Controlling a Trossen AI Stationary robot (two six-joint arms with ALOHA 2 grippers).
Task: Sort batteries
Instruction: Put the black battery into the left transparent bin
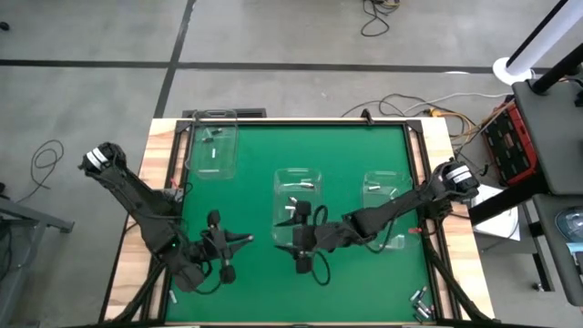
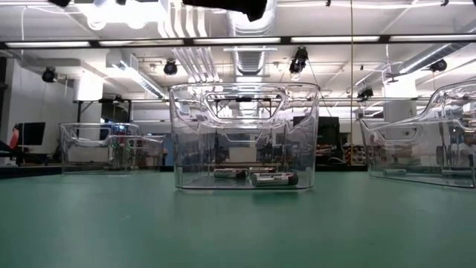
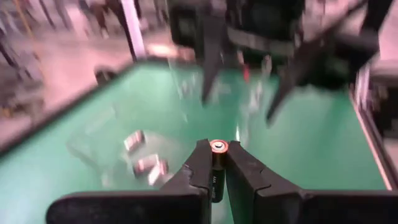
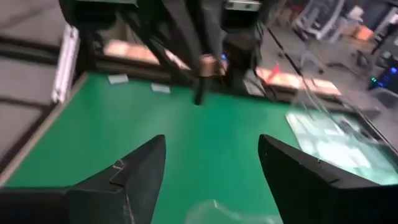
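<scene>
Left gripper [image 3: 217, 163]: two dark, matte, wedge-shaped fingers closed on a single battery [image 3: 217, 169], a slim dark cylinder with a coppery ring and pale cap at its exposed end. The battery stands lengthwise between the fingertips, its cap pointing up, toward the wrist camera. In the high view this gripper [image 1: 244, 240] hangs over the green mat [image 1: 255, 282], just beside the centre bin [image 1: 298, 182], on the bin's left.

Right gripper [image 4: 211, 155]: fingers spread wide, nothing between them. Both are broad, dark, angular blades. In the high view it [image 1: 301, 246] sits over the near part of the centre bin, facing the left gripper across a small gap; from its wrist the held battery [image 4: 203, 71] shows straight ahead, beyond the open fingers.

Centre bin, low view [image 2: 245, 134]: a clear, thin-walled plastic box with rounded corners and moulded handle cut-outs. On its floor lie several batteries [image 2: 274, 179], silvery cylinders resting on their sides, below the right gripper.

Left bin [image 1: 213, 146] and right bin [image 1: 387, 191]: same clear plastic; pale batteries show in each, well apart from both grippers.

Loose batteries [image 1: 419, 299]: a small silvery cluster at the mat's near right corner, behind the right gripper, beside the wooden table edge [image 1: 448, 264].
</scene>
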